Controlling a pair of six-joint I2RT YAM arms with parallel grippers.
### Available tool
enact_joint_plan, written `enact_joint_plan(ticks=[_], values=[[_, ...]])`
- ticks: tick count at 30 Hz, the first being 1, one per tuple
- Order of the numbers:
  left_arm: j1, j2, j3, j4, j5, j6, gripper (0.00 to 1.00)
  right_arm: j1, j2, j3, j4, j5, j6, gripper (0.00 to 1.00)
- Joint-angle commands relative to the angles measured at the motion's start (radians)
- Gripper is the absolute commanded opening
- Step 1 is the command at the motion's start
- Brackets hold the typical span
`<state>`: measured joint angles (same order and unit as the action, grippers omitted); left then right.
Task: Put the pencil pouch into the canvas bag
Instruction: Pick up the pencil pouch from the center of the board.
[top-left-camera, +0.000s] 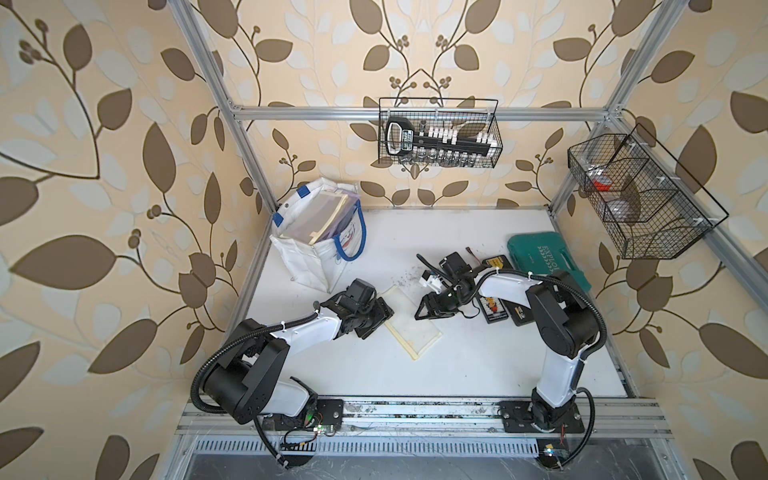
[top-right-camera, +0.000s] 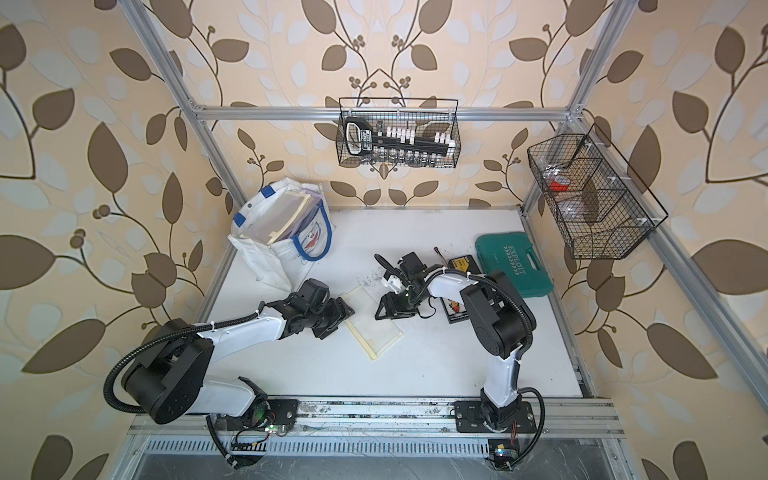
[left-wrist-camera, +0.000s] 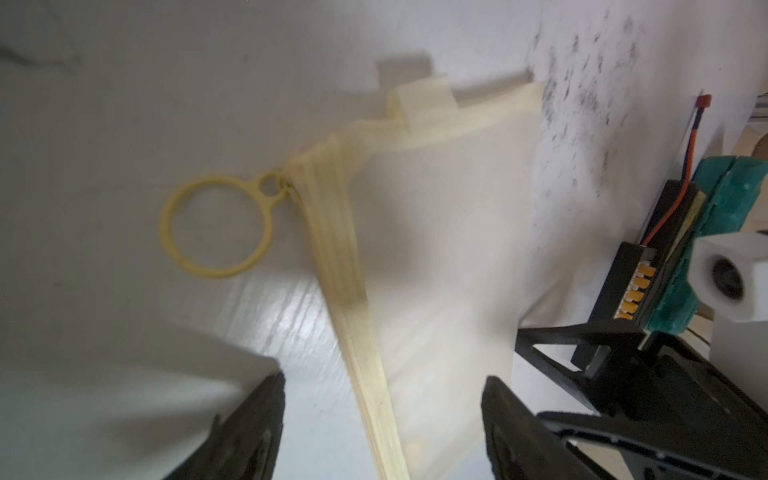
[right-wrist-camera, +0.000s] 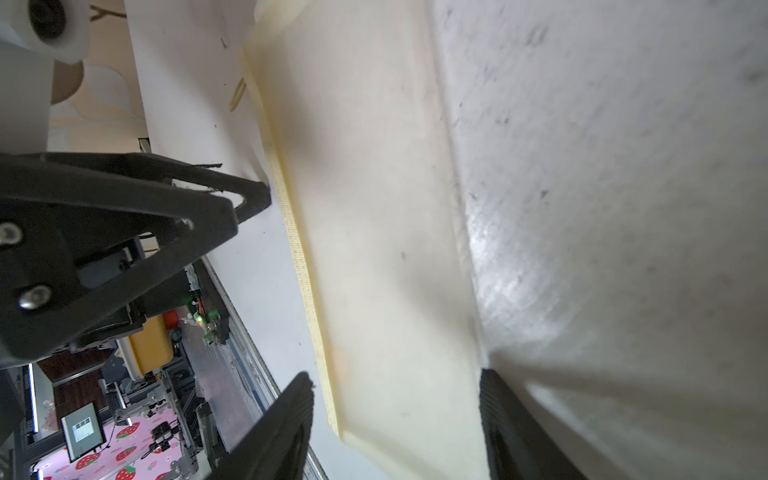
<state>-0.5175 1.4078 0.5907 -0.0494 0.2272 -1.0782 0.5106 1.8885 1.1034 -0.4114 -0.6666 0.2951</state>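
A flat cream pencil pouch (top-left-camera: 411, 328) lies mid-table. The left gripper (left-wrist-camera: 382, 390) straddles its zip edge, jaws apart. The right gripper (right-wrist-camera: 395, 382) brackets the opposite side, jaws apart, perhaps grazing the fabric. Best to pinch the stiff seam and lift level. The canvas bag (top-left-camera: 309, 253) stands open at ten o'clock, part-filled. The path there looks bare; clutter sits at three o'clock.
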Motion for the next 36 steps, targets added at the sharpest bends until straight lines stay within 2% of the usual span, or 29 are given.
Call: enact_joint_plan(ticks=[1,6,13,15,18,22,26,31,36], values=[[-0.004,0.05,-0.025,0.067,-0.032,-0.016,0.76,0.001,0.031,0.033,0.054,-0.045,0.026,0.62],[-0.009,0.137,-0.015,0.145,0.018,-0.026,0.72,0.007,0.096,0.075,0.077,-0.078,0.046,0.61],[-0.019,0.221,-0.031,0.274,0.055,-0.078,0.63,0.013,0.092,-0.003,0.153,-0.11,0.087,0.58],[-0.022,0.233,-0.029,0.288,0.06,-0.084,0.6,0.013,0.08,-0.017,0.168,-0.12,0.095,0.53],[-0.021,0.22,-0.03,0.283,0.059,-0.081,0.59,0.013,0.059,-0.017,0.166,-0.119,0.091,0.41],[-0.022,0.139,-0.041,0.229,0.046,-0.044,0.58,0.01,0.03,0.006,0.126,-0.113,0.075,0.18],[-0.022,-0.021,-0.036,0.142,0.026,0.029,0.53,0.007,-0.046,0.02,0.092,-0.113,0.072,0.0],[-0.015,-0.189,0.026,0.018,0.069,0.162,0.52,0.003,-0.17,0.046,0.052,-0.132,0.068,0.0],[0.029,-0.319,-0.005,0.151,0.212,0.199,0.59,0.003,-0.29,0.086,0.048,-0.185,0.084,0.0]])
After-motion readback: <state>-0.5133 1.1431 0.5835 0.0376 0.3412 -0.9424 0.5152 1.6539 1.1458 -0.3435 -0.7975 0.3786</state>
